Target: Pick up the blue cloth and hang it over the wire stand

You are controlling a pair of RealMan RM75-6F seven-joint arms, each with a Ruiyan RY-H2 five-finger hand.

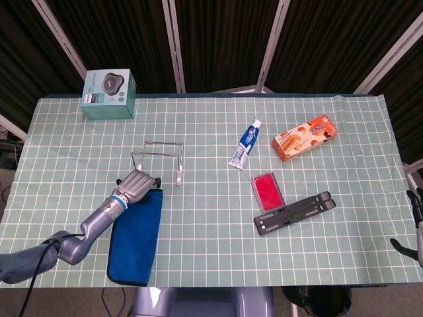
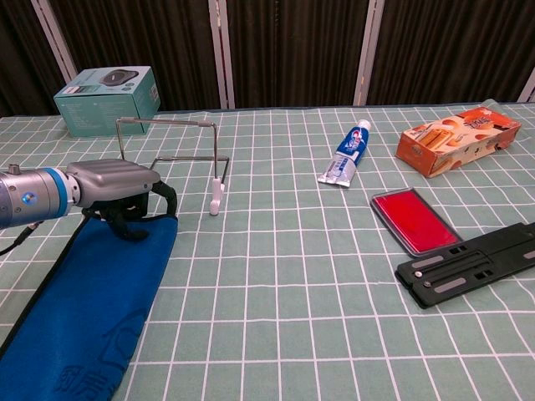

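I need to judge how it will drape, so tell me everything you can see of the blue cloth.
The blue cloth is a long rectangle of soft, towel-like fabric with a dark edge binding and a faint tone-on-tone logo near its near end. It lies flat on the green checked tablecloth, just in front of the wire stand. The left hand is down over its far end, fingers on the fabric there; no lift shows yet.
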